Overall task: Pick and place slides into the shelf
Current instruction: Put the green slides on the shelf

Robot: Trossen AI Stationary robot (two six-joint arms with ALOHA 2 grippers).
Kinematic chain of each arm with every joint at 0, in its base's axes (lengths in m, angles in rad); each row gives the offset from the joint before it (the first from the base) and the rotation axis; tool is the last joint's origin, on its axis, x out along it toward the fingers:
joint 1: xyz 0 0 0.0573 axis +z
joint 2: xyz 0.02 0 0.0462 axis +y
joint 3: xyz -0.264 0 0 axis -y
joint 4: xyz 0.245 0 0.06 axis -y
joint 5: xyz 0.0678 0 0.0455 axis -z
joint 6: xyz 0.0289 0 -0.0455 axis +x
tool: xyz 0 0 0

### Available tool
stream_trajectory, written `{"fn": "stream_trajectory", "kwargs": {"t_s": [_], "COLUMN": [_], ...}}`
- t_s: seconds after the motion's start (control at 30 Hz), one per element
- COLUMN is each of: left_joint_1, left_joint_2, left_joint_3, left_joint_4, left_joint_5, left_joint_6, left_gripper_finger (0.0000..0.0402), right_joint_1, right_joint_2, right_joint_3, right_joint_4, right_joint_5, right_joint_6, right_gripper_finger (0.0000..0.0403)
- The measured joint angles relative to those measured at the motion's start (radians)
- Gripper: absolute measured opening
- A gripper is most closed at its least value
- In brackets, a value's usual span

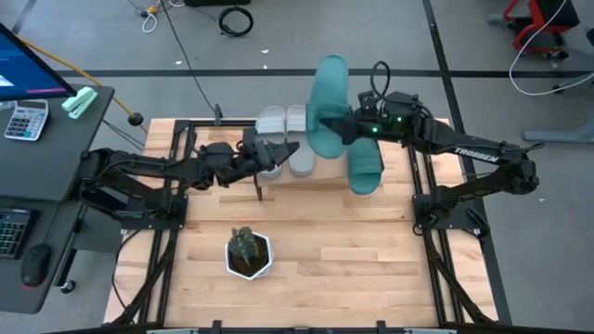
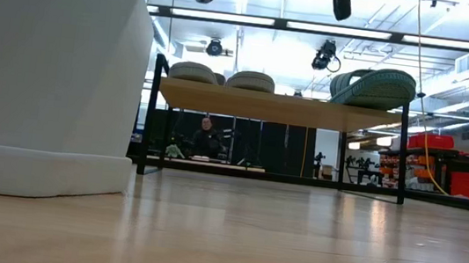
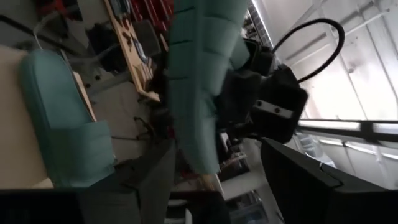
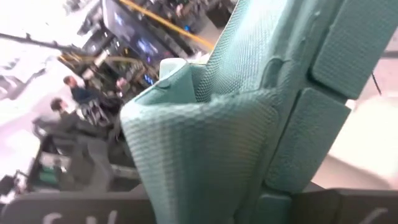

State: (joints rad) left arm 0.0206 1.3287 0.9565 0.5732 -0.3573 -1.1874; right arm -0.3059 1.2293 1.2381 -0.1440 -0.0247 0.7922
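Your right gripper [image 1: 342, 125] fingers pinch a teal slide [image 1: 327, 107] above the shelf [image 1: 320, 173], between the grey pair [image 1: 285, 123] and the other teal slide [image 1: 365, 169]. It looks light, rubbery and floppy; grip the strap firmly.

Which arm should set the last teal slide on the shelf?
Right. Its pincer already holds the teal slide above the shelf, beside the placed teal one. The left pincer sits at the grey pair.

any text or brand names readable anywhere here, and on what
"TROSSEN" in white letters on the right arm's forearm, seen from above.
Calculator keys: too small to read.
Monitor screen: nothing legible.
Right wrist view, white marks at the bottom edge: blurred, unreadable.
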Motion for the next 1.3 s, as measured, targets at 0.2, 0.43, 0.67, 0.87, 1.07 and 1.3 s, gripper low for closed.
{"fn": "stream_trajectory", "kwargs": {"t_s": [0.2,0.43,0.67,0.87,1.07,1.3], "left_joint_1": [-0.003,-0.003,-0.003,0.0,0.0,0.006], "left_joint_2": [0.029,0.102,0.142,0.142,0.142,0.143], "left_joint_3": [0.0,0.0,0.0,0.0,-0.001,0.0], "left_joint_4": [0.021,0.189,0.298,0.291,0.257,0.231], "left_joint_5": [-0.044,-0.04,-0.039,-0.047,-0.055,-0.035], "left_joint_6": [0.022,0.02,0.02,0.029,0.034,0.029], "left_gripper_finger": [0.025,0.0248,0.0246,0.0238,0.0247,0.0249], "right_joint_1": [-0.01,-0.006,-0.006,0.001,0.016,0.045], "right_joint_2": [0.0,0.0,0.004,0.018,0.045,0.063], "right_joint_3": [0.0,0.0,0.0,0.0,0.0,-0.002], "right_joint_4": [0.03,0.036,0.016,0.027,0.042,0.066], "right_joint_5": [-0.005,0.016,0.017,0.019,0.023,-0.003], "right_joint_6": [0.052,0.069,0.07,0.083,0.102,0.131], "right_gripper_finger": [0.0105,0.0105,0.0105,0.0105,0.0105,0.0105]}}
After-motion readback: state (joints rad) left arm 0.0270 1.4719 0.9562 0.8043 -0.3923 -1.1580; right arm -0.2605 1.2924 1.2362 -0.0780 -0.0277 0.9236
